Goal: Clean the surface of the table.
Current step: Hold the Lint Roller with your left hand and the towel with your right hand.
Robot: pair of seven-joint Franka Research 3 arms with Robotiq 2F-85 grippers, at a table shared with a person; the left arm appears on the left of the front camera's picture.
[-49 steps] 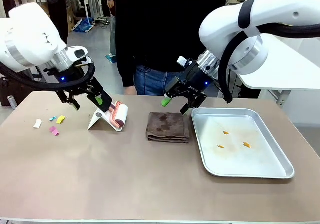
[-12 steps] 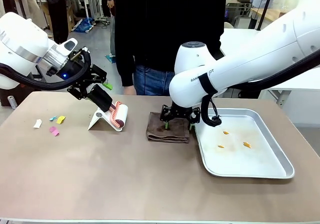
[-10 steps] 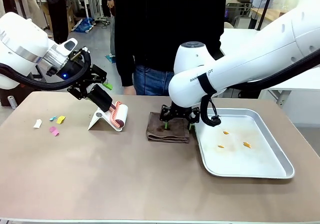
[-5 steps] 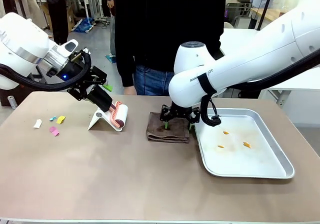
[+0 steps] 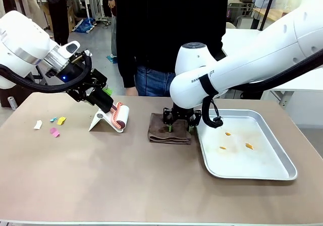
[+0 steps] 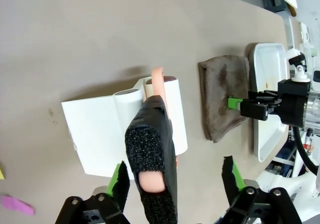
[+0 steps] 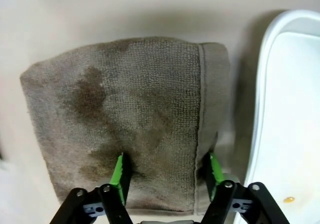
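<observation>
Even, bright overhead light; soft shadows under the arms on the table [image 5: 126,185]. Front view sharp. Wrist views slightly soft, with wide-angle bending at edges.

A folded brown cloth [image 5: 169,129] with darker stains lies near the middle, just left of a shiny metal tray [image 5: 275,171] holding three small orange scraps [image 5: 228,133]. Left of the cloth a lint roller [image 5: 120,116] with a black handle rests on its white stand [image 5: 99,121]. Farther left lie small paper bits [image 5: 54,132] in white, blue, yellow and pink, and a person [image 5: 166,32] in dark top and jeans stands at the far side.
</observation>
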